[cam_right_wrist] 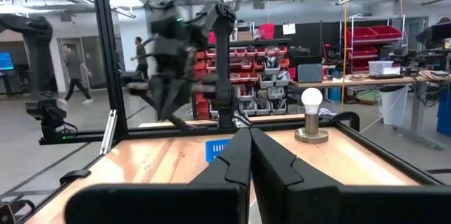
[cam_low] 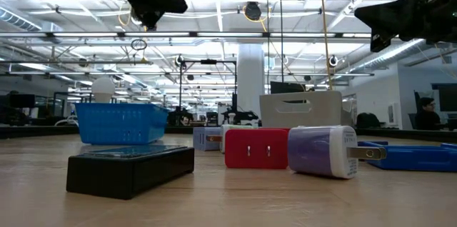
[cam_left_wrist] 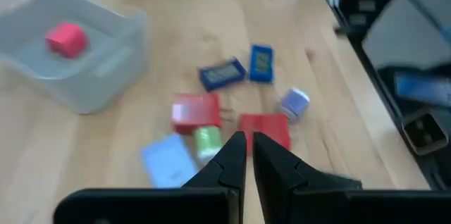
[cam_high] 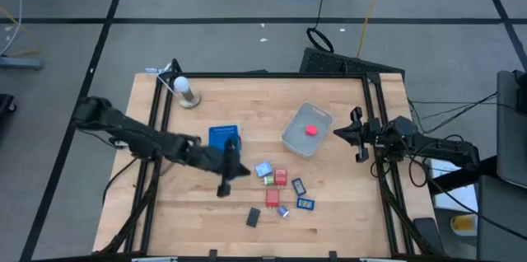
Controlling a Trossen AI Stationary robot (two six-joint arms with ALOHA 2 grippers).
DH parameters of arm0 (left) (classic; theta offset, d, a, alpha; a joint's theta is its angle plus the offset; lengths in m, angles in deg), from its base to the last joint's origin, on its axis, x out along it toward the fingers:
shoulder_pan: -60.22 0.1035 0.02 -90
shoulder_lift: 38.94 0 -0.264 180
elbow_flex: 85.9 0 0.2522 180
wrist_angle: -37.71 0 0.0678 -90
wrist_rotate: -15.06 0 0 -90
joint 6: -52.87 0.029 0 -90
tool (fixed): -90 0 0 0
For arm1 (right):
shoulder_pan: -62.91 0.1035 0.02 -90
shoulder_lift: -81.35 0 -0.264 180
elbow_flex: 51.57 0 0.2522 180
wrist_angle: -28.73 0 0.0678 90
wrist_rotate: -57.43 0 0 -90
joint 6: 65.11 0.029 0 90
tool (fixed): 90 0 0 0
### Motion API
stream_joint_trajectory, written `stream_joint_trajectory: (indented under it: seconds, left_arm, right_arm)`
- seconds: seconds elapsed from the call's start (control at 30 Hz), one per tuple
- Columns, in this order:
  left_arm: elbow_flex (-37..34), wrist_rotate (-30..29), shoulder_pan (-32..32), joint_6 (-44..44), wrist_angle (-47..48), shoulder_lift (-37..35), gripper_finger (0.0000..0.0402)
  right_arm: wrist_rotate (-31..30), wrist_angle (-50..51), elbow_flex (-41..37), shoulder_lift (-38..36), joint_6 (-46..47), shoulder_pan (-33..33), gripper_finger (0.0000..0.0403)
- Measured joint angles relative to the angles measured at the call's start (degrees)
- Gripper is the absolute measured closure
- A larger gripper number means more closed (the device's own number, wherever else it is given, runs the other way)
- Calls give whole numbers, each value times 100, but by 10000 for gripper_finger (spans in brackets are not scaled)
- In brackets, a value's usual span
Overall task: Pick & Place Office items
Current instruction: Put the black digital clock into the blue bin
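Note:
The office items lie in a loose cluster on the wooden table: a light blue piece [cam_high: 263, 169], a green one [cam_left_wrist: 206, 139], red blocks [cam_high: 280, 178] [cam_high: 272, 198], dark blue pieces [cam_high: 298, 185] [cam_high: 305, 204], a purple-white plug [cam_high: 284, 211] and a black block [cam_high: 253, 217]. One red piece [cam_high: 311, 128] rests inside the clear tub [cam_high: 296, 140]. My left gripper [cam_high: 235, 169] hangs shut and empty above the table, just left of the cluster and slanting down toward it [cam_left_wrist: 246, 139]. My right gripper [cam_high: 356, 134] waits shut at the table's right edge.
A blue tray [cam_high: 223, 136] sits just beyond my left gripper. A lamp with a white bulb [cam_high: 185, 89] stands at the far left corner. Black frame rails run along the table's left and right edges. Bare wood lies near the front edge.

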Motion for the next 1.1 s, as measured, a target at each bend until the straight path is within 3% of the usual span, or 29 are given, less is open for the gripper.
stream_joint_trajectory:
  seconds: [0.13, 0.3, 0.5, 0.67, 0.83, 1.1]
  left_arm:
    - [600, -466, -521, 32, 675, 676, 347]
    - [1564, -620, -790, -384, 1687, 1432, 260]
    - [2593, -176, -826, -416, 2734, 2267, 137]
    - [3045, 167, -750, -291, 3105, 2766, 59]
    - [3206, 760, -689, -399, 3132, 3122, 21]
    - [3257, 1069, -790, -552, 2978, 3652, 18]
  right_arm:
    - [0, 1, 0, 0, 221, 0, 403]
    - [17, 1, 0, 0, 257, 1, 403]
    - [19, 1, 0, 2, 246, 1, 403]
    - [20, 3, 0, 2, 237, 0, 403]
    - [20, -56, 0, 2, 250, 0, 403]
    - [20, -131, 0, 4, 400, 0, 403]
